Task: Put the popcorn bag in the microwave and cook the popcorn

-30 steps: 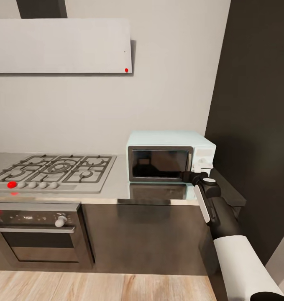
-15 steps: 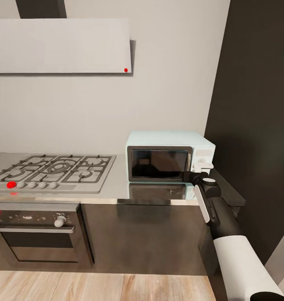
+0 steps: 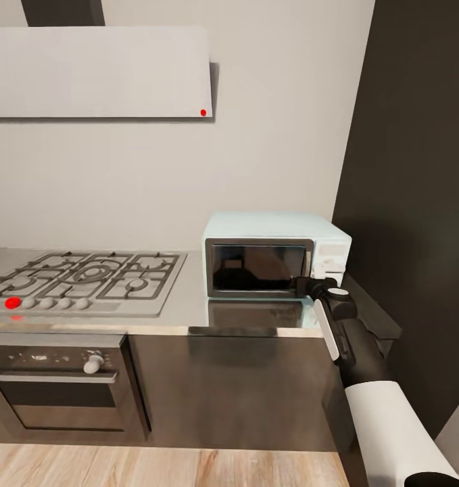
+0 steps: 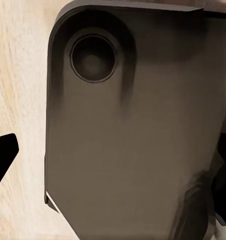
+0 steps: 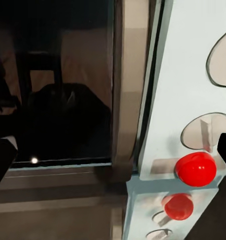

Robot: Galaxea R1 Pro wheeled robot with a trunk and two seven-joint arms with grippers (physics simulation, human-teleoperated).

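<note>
Spanning the head view from left to right are one steel oven (image 3: 60, 379), one gas hob (image 3: 87, 277) with five knobs, one of them red, then the countertop (image 3: 188, 301) and one mint microwave (image 3: 273, 253), its door shut. The right gripper (image 3: 309, 284) sits at the microwave's lower right front corner; whether its fingers are spread cannot be told. Close up, the right wrist view adds a red button (image 5: 195, 168) on the control panel beside the dark glass door (image 5: 55, 85). The left wrist view faces a dark grey panel (image 4: 133, 130) over pale wood floor (image 4: 18, 75).
</note>
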